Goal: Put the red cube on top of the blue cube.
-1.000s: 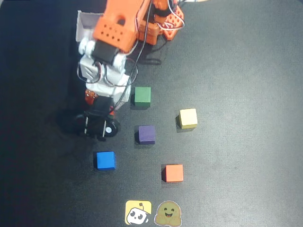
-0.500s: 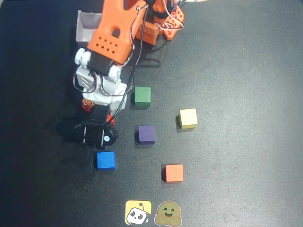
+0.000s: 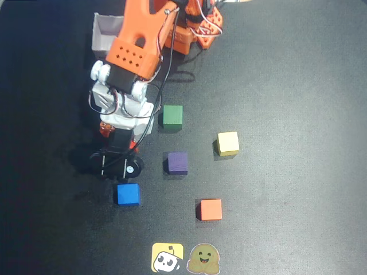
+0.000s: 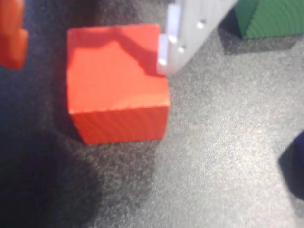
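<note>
In the wrist view the red cube (image 4: 116,90) sits on the black mat between my fingers. The white finger (image 4: 183,40) touches its upper right corner. The orange finger (image 4: 10,38) stands apart from it at the left, with a dark gap between. My gripper (image 4: 90,47) is open around the cube. In the overhead view the gripper (image 3: 108,130) points down under the white wrist, and only a red sliver shows there. The blue cube (image 3: 128,194) lies just below the arm's black camera mount, apart from the gripper.
On the mat lie a green cube (image 3: 172,116) (image 4: 270,19), a dark purple cube (image 3: 177,162), a yellow cube (image 3: 227,143) and an orange-tinted cube (image 3: 211,209). A grey box (image 3: 106,31) stands by the arm's base. Two stickers (image 3: 183,258) lie at the front edge.
</note>
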{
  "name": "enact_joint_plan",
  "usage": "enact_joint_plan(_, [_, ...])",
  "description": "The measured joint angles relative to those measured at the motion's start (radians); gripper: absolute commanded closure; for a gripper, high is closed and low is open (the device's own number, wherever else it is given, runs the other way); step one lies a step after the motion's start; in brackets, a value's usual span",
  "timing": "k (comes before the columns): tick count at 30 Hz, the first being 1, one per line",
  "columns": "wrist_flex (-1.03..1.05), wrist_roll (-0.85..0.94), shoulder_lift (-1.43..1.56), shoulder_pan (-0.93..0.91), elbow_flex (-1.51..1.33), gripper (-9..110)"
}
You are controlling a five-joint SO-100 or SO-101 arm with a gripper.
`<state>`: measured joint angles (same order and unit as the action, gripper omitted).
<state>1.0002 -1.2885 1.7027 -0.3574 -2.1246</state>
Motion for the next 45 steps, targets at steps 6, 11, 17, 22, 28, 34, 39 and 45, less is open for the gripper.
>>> enact_joint_plan(6, [0.023,0.0,0.029,0.0,0.0,80])
enact_joint_plan(11, [0.029,0.0,0.035,0.0,0.0,81])
enact_joint_plan(17, [0.029,-0.009,0.035,0.0,0.0,81])
enact_joint_plan(22, [0.029,-0.015,0.035,0.0,0.0,81])
enact_joint_plan(28, [0.028,-0.021,0.035,0.0,0.0,81])
enact_joint_plan(34, [0.018,-0.074,0.035,0.025,-0.002,80])
enact_joint_plan(39, [0.015,-0.094,0.035,0.035,-0.003,80])
enact_joint_plan(45, [-0.017,-0.101,0.021,0.035,-0.025,80])
